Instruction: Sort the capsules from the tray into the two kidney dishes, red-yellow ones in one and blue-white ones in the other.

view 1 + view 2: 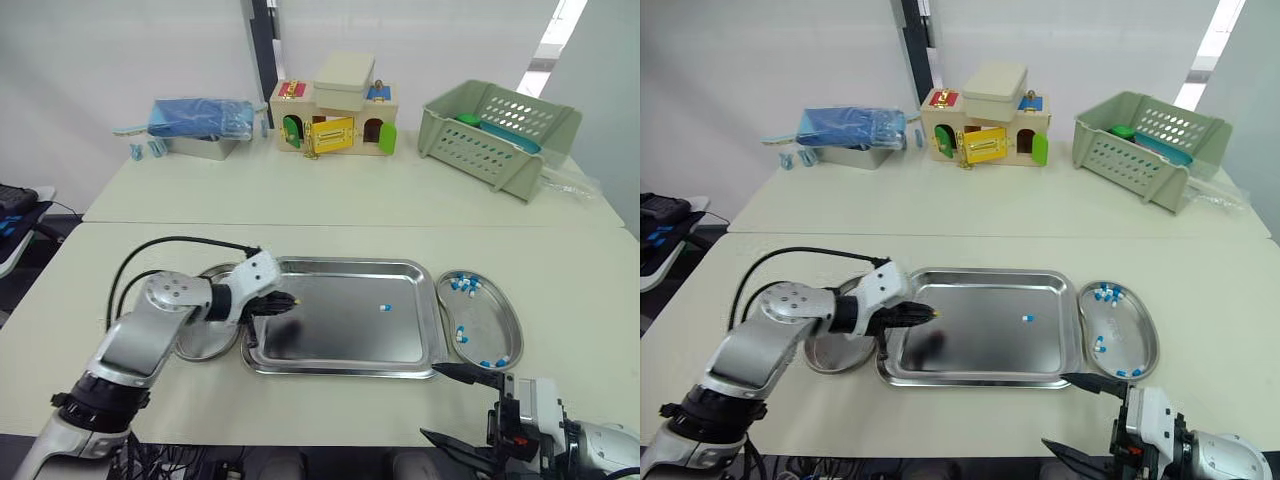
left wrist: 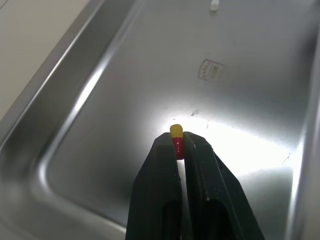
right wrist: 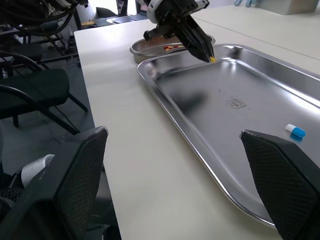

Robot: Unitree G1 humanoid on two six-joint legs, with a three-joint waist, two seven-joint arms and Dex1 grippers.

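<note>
The tray (image 1: pixel 340 350) sits in the centre of the frame on the tabletop (image 1: pixel 570 270), its long sides running left to right. One kidney dish (image 1: pixel 208 342) lies against the tray's left rim. The other kidney dish (image 1: pixel 503 322) lies just beside the right rim and holds a scatter of blue-white capsules (image 1: pixel 462 284).

The left hand (image 1: pixel 285 300) reaches in over the tray's left rim, above the left part of the tray floor. Its fingers are pinched nearly together on a red-yellow capsule (image 2: pixel 176 137). The capsule's long axis runs in line with the fingers. Its red end is clamped between the tips and its yellow end pokes out beyond them, toward the middle of the tray.

From the fingertips rightward the tray floor is open metal as far as a lone blue-white capsule (image 1: pixel 385 307), which lies right of centre and well apart from the rims.

The right hand (image 1: pixel 428 400) sits at the lower right of the frame. Its fingers are spread wide and hold nothing, and the upper finger is near the tray's lower right corner.
</note>
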